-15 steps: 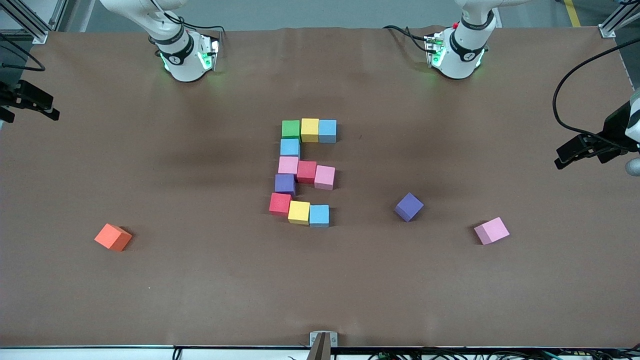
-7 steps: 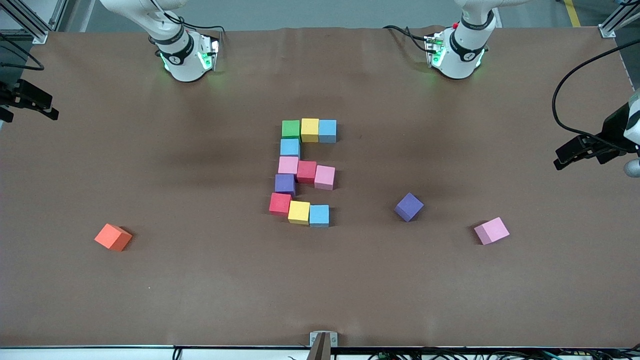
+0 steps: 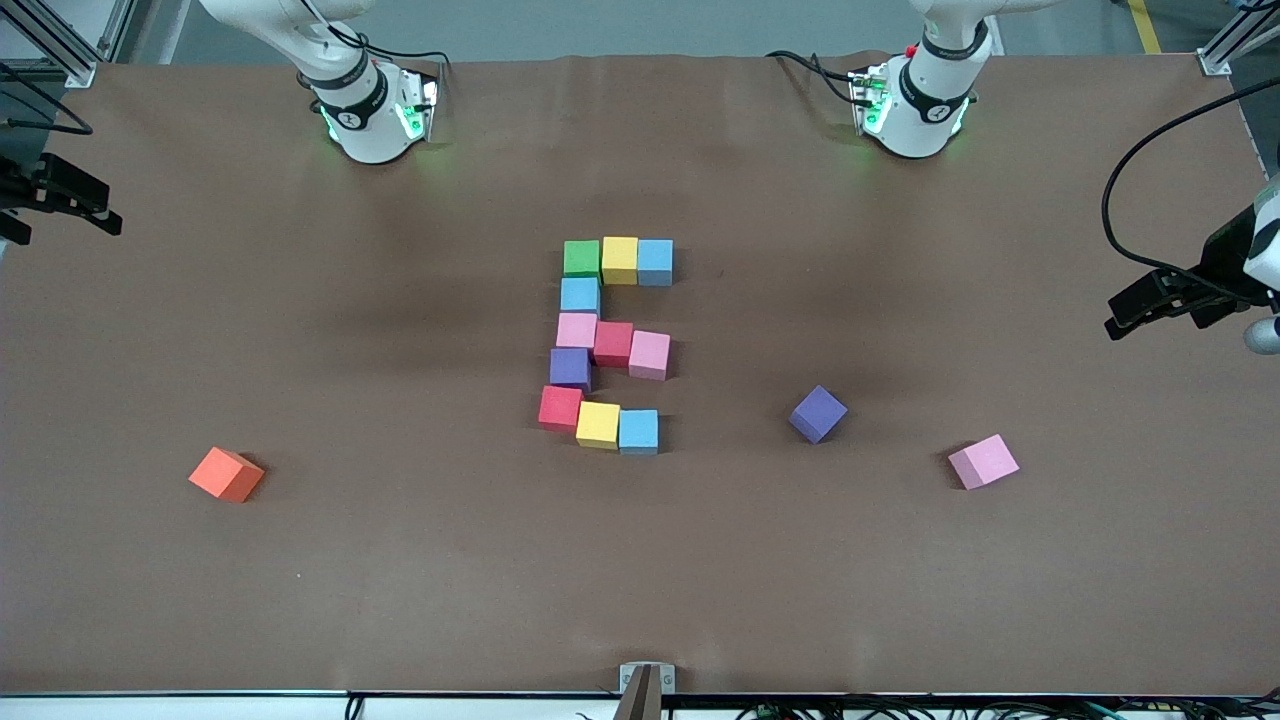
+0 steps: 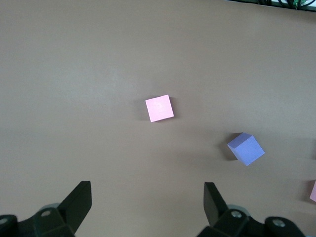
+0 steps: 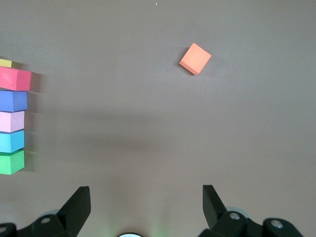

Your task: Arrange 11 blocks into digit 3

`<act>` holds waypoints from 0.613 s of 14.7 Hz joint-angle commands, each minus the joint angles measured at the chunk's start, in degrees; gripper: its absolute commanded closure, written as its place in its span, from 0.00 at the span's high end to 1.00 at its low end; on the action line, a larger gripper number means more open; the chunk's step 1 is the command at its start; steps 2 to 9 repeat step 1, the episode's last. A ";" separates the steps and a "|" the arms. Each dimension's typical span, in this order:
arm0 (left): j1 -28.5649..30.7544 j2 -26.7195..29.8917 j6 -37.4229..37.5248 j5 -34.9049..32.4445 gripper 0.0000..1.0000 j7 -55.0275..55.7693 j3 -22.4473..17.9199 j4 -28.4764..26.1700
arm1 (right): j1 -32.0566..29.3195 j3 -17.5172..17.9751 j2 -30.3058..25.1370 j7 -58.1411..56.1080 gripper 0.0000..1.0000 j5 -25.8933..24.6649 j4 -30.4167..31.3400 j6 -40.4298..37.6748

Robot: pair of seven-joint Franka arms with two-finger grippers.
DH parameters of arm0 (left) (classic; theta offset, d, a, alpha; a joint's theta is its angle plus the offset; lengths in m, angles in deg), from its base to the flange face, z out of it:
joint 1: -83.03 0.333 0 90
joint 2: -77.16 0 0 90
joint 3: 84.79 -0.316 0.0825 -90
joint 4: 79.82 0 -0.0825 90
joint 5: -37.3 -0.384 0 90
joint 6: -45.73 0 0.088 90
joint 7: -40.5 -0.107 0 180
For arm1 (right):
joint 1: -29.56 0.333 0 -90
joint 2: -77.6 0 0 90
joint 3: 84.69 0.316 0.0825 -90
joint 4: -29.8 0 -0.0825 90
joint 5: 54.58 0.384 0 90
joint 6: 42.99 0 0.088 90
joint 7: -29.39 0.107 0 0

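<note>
Cubes in the front view form the digit 3 (image 3: 610,345) at the middle of the brown counter (image 3: 400,560), eleven of them touching. The bar farthest from the camera is green (image 3: 581,258), yellow (image 3: 620,259), light blue (image 3: 655,261). The middle bar is pink, red, pink and slightly skewed; the nearest bar is red, yellow, light blue. Single light blue and purple cubes link the bars on the side toward the right arm's end. A loose purple cube (image 3: 818,413) and a loose pink cube (image 3: 983,461) lie toward the left arm's end, and an orange cube (image 3: 226,474) sits toward the right arm's end, all well apart from the figure.

Left wrist view: the left gripper (image 4: 147,202) hangs over bare counter near the loose pink and purple cubes, jaws spread wide and empty.

Right wrist view: the right gripper (image 5: 146,201) hangs over bare counter between the orange cube and the figure's edge, jaws wide apart, holding nothing.
</note>
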 commanded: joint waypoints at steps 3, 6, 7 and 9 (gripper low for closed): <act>-0.09 0.00 0.31 0.85 1.00 -0.27 -0.11 0.74 | -0.05 0.59 -0.90 -0.54 1.00 -0.70 0.58 -0.62; -0.09 0.00 0.31 0.85 1.00 -0.27 -0.11 0.74 | -0.05 0.59 -0.90 -0.54 1.00 -0.70 0.58 -0.62; -0.09 0.00 0.31 0.85 1.00 -0.27 -0.11 0.74 | -0.05 0.59 -0.90 -0.54 1.00 -0.70 0.58 -0.62; -0.09 0.00 0.31 0.85 1.00 -0.27 -0.11 0.74 | -0.05 0.59 -0.90 -0.54 1.00 -0.70 0.58 -0.62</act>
